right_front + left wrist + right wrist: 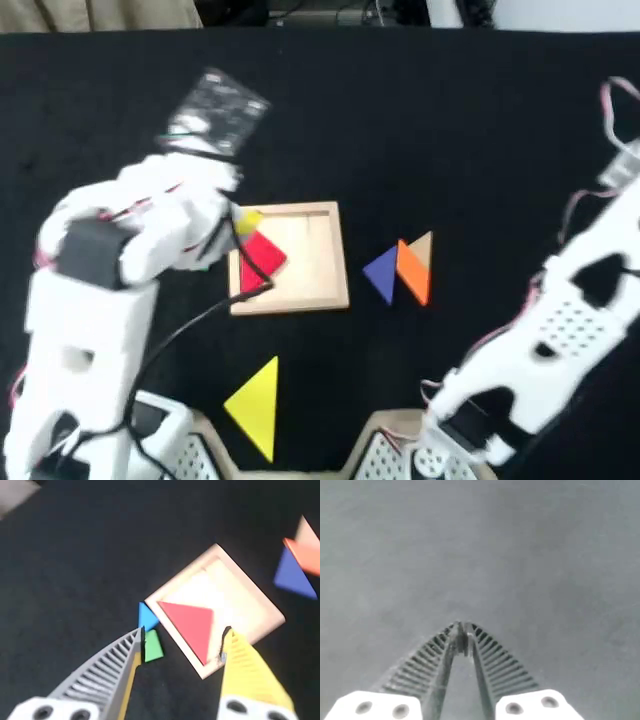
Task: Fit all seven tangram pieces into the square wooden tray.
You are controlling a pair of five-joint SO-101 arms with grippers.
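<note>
The square wooden tray (318,262) lies mid-table with a red triangle (262,260) in its left part. My left gripper (242,226) hovers at the tray's left edge, open, and nothing is between its fingers. In the left wrist view the left gripper (182,634) straddles the tray (260,611) corner that holds the red triangle (190,622). A light blue piece (146,616) and a green piece (152,646) lie just outside that edge. My right gripper (463,630) is shut over bare black cloth.
Right of the tray lie a blue triangle (382,272), an orange piece (413,272) and a tan triangle (425,245). A big yellow triangle (256,405) lies near the front edge. The dark speckled board of my left wrist camera shows at the back left. The right arm (560,320) stretches out toward the right edge.
</note>
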